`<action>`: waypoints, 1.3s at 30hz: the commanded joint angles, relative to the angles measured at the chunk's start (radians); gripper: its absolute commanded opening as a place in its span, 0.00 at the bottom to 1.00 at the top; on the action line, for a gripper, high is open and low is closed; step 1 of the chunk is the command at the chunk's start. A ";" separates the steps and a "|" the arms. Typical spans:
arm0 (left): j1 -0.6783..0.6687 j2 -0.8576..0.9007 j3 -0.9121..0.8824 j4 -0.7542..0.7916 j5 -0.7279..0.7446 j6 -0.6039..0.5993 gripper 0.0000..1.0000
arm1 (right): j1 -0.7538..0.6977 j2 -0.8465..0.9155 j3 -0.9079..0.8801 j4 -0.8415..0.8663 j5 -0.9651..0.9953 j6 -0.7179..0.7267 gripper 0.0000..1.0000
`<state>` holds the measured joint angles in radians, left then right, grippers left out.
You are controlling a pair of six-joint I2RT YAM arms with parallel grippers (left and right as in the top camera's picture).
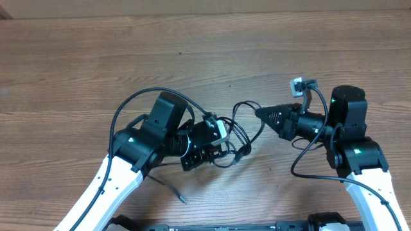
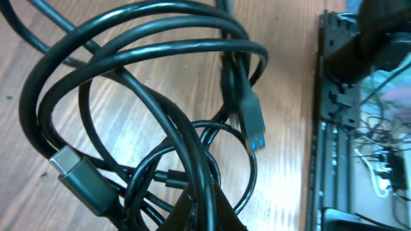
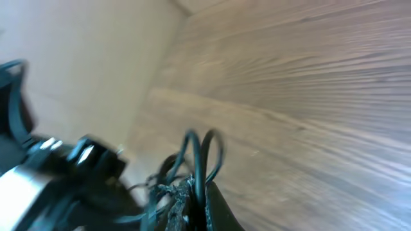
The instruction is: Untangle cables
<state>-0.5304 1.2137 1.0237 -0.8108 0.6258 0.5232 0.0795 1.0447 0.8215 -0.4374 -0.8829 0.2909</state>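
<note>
Brown wood-grain table (image 1: 205, 45) — black cables (image 2: 199, 160) looped mid-air — pale backdrop (image 3: 77, 51) beyond edge.

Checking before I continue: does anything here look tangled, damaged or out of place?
Only the cables: they form a knotted bundle of crossing loops, a blue-tipped plug sticking out. No damage shows.

The cables (image 2: 199, 160) hang tangled above the table (image 1: 205, 51) at mid-scene, between the left gripper (image 1: 226, 149) on their left and the right gripper (image 1: 259, 113) on their right. One cable end (image 1: 182, 197) hangs nearer, to the left.
</note>
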 commanded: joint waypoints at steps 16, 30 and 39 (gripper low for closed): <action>-0.001 0.002 0.024 -0.053 0.404 -0.007 0.04 | -0.001 -0.001 0.024 0.018 0.641 -0.018 0.04; -0.001 0.002 0.024 -0.022 0.545 -0.007 0.04 | -0.001 -0.001 0.024 0.041 0.786 -0.060 0.04; 0.001 0.002 0.024 0.003 0.198 -0.008 0.04 | -0.002 -0.002 0.024 0.035 0.641 -0.051 0.79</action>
<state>-0.5304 1.2285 1.0279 -0.8215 0.9863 0.5156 0.0792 1.0466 0.8215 -0.4053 -0.1959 0.2356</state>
